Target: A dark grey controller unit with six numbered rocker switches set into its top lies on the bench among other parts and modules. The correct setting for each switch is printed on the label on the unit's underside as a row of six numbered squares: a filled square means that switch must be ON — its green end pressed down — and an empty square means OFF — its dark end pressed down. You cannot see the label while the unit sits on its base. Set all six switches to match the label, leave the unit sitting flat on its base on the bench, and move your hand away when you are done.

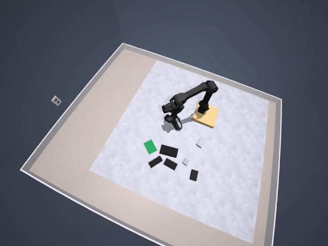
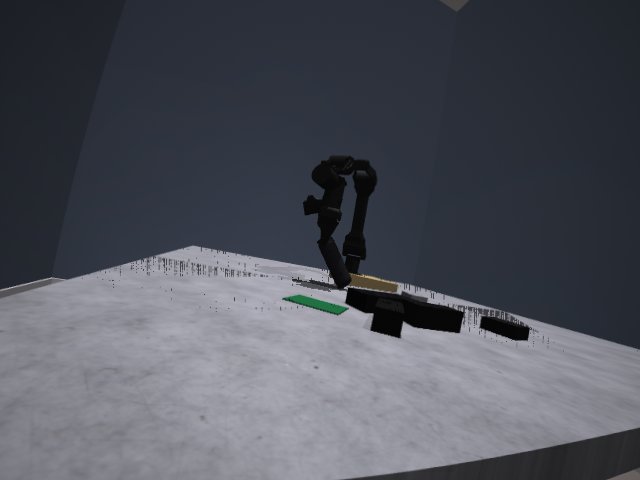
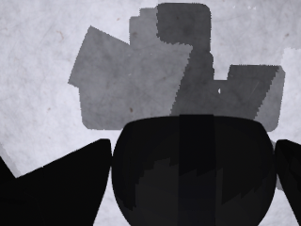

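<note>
The dark controller unit (image 1: 177, 123) (image 2: 334, 264) (image 3: 194, 184) is off its base, steeply tilted, with its lower end close to the bench. A white strip with a row of small dark marks shows on its side in the top view, too small to read. My gripper (image 1: 172, 118) (image 2: 326, 238) (image 3: 194, 150) is shut on the unit, with one finger at each side of it in the wrist view. The fingers are hard to make out in the top and exterior views. The rocker switches and their positions cannot be made out.
A green plate (image 1: 150, 146) (image 2: 315, 304) and a large black box (image 1: 168, 150) lie beyond the unit. Smaller black boxes (image 1: 155, 161) (image 1: 170, 163) (image 1: 193, 175) and pale blocks (image 1: 200, 142) (image 1: 185, 161) lie around them. The arm stands on a wooden base (image 1: 213, 114).
</note>
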Controlling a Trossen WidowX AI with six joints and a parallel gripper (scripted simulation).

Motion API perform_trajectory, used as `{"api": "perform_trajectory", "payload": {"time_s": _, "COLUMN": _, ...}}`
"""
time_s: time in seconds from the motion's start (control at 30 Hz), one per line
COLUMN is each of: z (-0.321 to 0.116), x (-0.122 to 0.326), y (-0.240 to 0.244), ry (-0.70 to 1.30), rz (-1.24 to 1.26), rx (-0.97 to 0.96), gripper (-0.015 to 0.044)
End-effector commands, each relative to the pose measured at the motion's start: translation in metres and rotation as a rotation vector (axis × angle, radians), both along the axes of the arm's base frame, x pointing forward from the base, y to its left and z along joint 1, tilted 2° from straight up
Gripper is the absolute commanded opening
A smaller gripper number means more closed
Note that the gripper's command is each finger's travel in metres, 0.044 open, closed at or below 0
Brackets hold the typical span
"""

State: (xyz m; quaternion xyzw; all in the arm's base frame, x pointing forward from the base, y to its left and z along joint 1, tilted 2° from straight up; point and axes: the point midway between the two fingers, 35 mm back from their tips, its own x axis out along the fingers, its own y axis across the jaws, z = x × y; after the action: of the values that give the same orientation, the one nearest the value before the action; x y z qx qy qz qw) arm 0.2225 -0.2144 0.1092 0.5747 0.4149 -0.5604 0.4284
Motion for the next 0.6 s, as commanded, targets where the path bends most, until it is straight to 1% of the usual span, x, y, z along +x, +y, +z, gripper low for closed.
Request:
{"api": "perform_trajectory", "payload": {"time_s": 0.0, "z": -0.008, "x": -0.001, "y": 0.0, "ry": 0.014, "rz": 0.008, "rx": 0.016, "gripper": 0.0338}}
{"api": "perform_trajectory", "payload": {"time_s": 0.57, "z": -0.017, "x": -0.004, "y": -0.01, "ry": 0.015, "rz": 0.008, "rx": 0.015, "gripper": 0.0338}}
